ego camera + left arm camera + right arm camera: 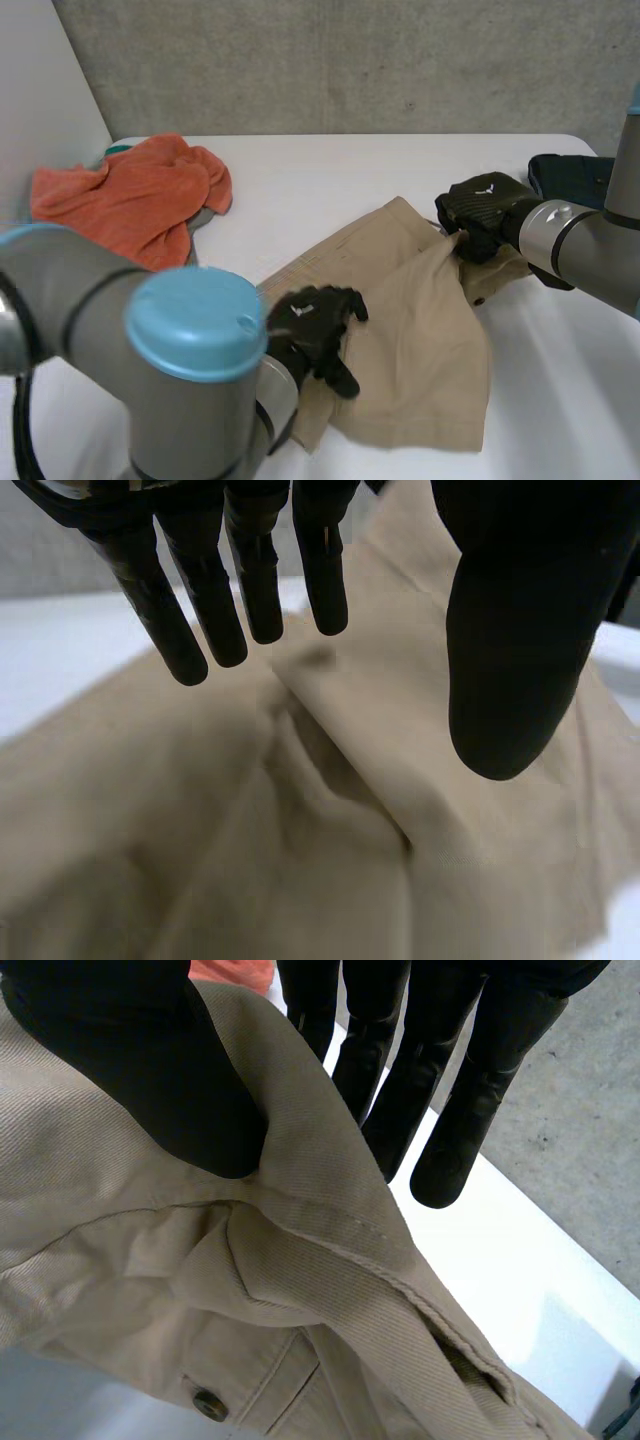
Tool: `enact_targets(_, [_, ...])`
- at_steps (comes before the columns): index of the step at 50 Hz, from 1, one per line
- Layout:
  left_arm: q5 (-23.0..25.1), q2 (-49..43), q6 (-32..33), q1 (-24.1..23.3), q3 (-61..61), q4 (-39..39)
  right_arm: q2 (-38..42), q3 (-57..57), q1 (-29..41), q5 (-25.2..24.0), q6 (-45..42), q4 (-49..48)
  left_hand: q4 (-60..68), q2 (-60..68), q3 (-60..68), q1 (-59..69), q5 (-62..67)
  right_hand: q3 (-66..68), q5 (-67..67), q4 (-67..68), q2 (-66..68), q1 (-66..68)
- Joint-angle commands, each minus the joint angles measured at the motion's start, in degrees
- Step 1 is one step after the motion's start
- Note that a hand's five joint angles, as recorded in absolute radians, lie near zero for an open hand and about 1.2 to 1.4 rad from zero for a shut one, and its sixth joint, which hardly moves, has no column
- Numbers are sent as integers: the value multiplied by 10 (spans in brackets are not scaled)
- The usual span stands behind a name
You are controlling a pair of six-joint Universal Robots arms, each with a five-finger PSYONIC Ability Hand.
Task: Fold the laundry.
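Right hand (485,210) seemingly pinches tan garment (420,320) at an edge; left hand (312,325) fingers (200,610) hover spread above.

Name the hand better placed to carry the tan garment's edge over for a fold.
Right. The right hand pinches the tan garment at its seamed edge between thumb and fingers, while the left hand is open over the cloth, gripping nothing.

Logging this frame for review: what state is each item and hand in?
tan garment: rumpled on the table, one edge lifted.
orange towel: crumpled heap, untouched.
dark garment: folded compactly, partly hidden.
left hand: open over the tan garment.
right hand: pinching the tan garment's edge.
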Motion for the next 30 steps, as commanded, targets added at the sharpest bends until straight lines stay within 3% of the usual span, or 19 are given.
enact_targets(1, [-3, -67, -2, -18, 26, 0, -2, 17, 3, -1, 0, -4, -15, -21, -24, -25, -14, 119, 132, 118, 129, 238])
enact_targets(12, [-25, -161, 7, -20, 95, 9, -2, 34, 4, -2, 2, -10, 30, 25, 22, 20, 32, 119, 132, 118, 129, 238])
enact_targets(17, [-61, -172, 8, -24, 103, 35, -2, 36, 4, -3, 1, -11, 337, 332, 329, 327, 339, 119, 132, 118, 129, 238])
enact_targets(19, [-78, -169, 9, -25, 104, 54, -2, 34, 4, -3, 1, -12, 534, 529, 526, 524, 536, 119, 132, 118, 129, 238])
enact_targets(24, [-84, -157, 49, -22, 111, 87, 3, 24, 3, -5, -4, -21, 539, 534, 531, 529, 541, 119, 132, 118, 129, 238])
enact_targets(28, [-84, -140, 117, 19, 127, 106, 11, 8, 4, -1, -6, -42, 539, 534, 531, 529, 541, 119, 132, 118, 129, 238])
enact_targets(30, [-81, -127, 164, 74, 144, 123, 26, -16, 4, 2, 4, -71, 539, 534, 531, 529, 541, 119, 132, 118, 129, 238])
